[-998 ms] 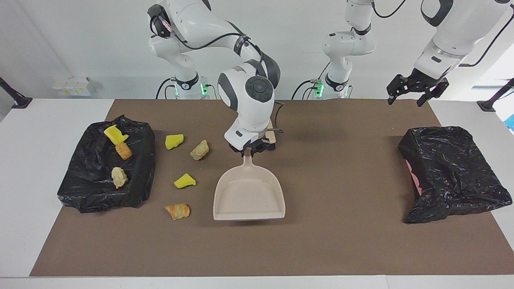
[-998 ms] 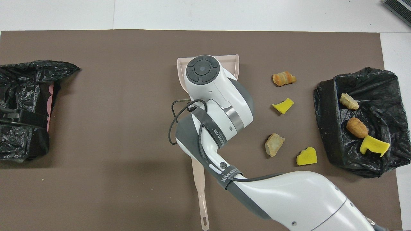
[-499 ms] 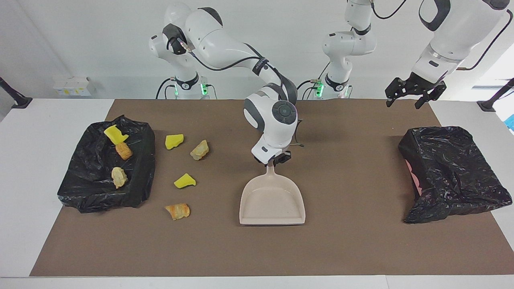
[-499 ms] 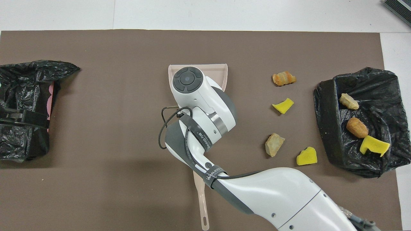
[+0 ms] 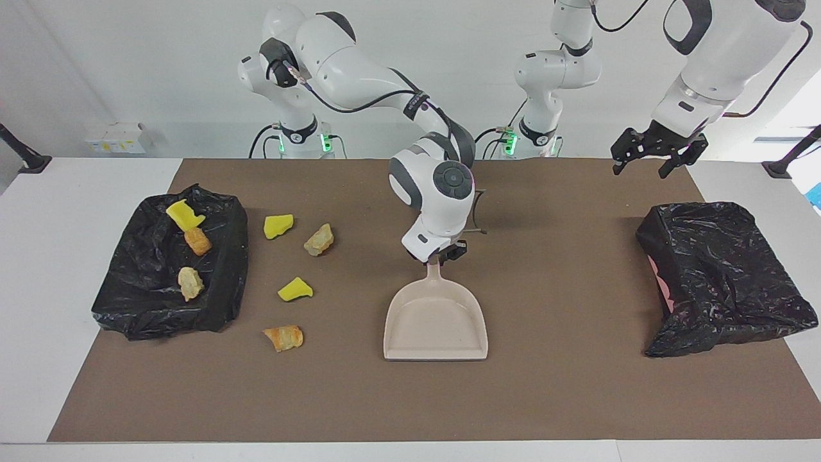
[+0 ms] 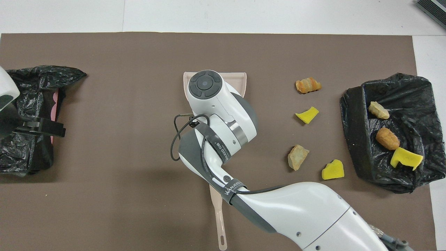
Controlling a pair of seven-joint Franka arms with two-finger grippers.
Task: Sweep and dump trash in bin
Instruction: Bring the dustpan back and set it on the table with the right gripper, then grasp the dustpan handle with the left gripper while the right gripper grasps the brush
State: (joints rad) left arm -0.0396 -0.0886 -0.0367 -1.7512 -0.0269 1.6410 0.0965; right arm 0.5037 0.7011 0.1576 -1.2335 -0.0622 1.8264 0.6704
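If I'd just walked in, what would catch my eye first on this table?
Probably the right gripper at the handle of a beige dustpan lying mid-table. Next, the bright trash: four lumps loose on the brown mat, and three more on a black bag at the right arm's end.

wall: plain white
table: white, brown mat under the claw
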